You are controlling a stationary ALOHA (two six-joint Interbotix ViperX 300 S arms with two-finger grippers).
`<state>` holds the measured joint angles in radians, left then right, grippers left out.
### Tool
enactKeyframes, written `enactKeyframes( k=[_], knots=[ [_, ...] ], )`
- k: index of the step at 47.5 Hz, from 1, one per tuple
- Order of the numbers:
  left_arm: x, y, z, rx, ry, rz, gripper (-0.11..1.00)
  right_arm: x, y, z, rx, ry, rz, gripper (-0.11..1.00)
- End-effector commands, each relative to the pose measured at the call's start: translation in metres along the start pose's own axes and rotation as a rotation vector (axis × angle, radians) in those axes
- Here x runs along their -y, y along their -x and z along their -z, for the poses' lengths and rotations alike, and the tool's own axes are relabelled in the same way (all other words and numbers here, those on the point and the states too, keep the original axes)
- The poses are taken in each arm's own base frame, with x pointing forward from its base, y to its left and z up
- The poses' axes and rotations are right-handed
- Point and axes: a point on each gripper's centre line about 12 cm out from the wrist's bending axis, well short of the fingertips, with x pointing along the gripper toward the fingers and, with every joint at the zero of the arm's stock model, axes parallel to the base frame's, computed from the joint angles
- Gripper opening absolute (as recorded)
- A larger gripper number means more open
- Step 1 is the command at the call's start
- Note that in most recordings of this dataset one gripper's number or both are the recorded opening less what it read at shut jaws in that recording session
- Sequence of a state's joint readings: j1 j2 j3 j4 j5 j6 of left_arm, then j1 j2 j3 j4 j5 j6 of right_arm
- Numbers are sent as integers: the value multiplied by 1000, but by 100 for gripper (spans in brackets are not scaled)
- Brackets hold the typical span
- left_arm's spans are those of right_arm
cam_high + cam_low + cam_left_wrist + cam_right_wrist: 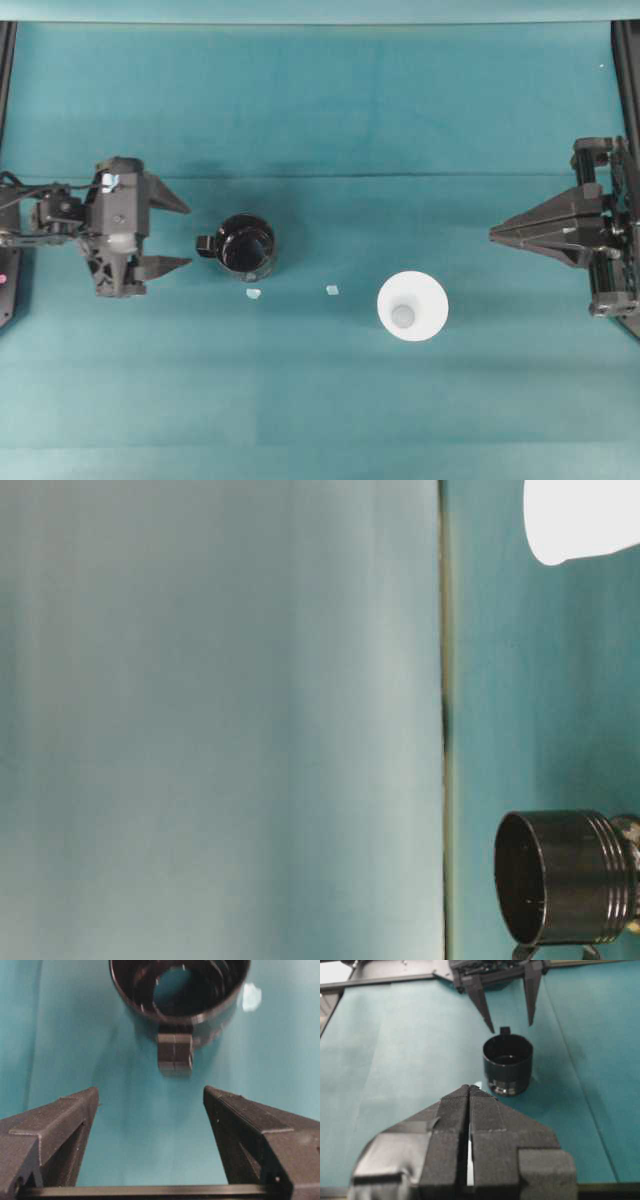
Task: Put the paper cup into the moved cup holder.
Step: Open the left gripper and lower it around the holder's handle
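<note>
Paper cup (412, 307) showing cut off in table-level view; white cone, grey base. Glossy black cup holder (245, 245) standing upright. Left gripper (188, 237) gaping, empty; right gripper (494, 234) clenching on nothing.

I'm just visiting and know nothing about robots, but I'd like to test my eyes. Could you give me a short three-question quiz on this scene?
1. True or false: the left gripper is open.
2. Which way does the cup holder point its handle: A) toward the left gripper, B) toward the paper cup?
3. Is the right gripper holding anything?

Key: 1 true. 2 A. 3 No; it is shut on nothing, well apart from the paper cup, which stands rim-up on the teal table.
</note>
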<state>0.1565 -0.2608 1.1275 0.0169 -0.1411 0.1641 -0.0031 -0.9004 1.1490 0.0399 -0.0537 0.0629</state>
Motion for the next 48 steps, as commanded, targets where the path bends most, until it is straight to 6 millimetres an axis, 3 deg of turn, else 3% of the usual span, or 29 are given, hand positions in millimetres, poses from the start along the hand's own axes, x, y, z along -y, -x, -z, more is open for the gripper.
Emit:
enactKeyframes(
  k=[1, 48],
  knots=[
    [-2, -4, -8, 19, 2, -5, 86, -1, -1, -9, 17, -10, 0, 2],
    [-2, -20, -10, -14, 29, 3, 85, 0, -2, -4, -17, -8, 2, 2]
  ],
)
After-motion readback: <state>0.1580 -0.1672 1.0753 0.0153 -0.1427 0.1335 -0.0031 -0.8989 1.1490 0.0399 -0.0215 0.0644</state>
